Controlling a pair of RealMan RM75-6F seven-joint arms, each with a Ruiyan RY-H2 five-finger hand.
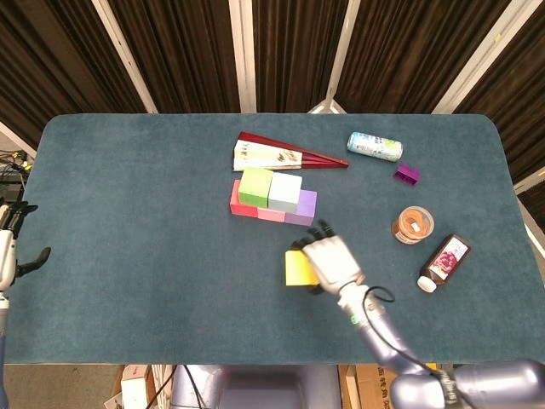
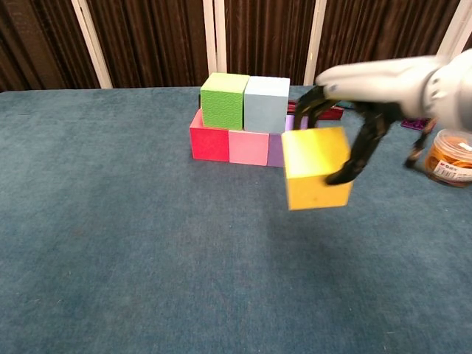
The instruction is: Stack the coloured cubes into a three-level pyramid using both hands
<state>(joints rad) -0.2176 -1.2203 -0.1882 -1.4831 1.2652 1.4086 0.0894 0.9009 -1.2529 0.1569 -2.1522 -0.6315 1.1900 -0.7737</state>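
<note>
The yellow cube hangs in my right hand, fingers curled over its top and far side, lifted off the table. It sits in front of the stacked cubes and a little right of them, near the purple cube. My left hand rests far left of the stack, at the table edge, fingers apart, holding nothing
</note>
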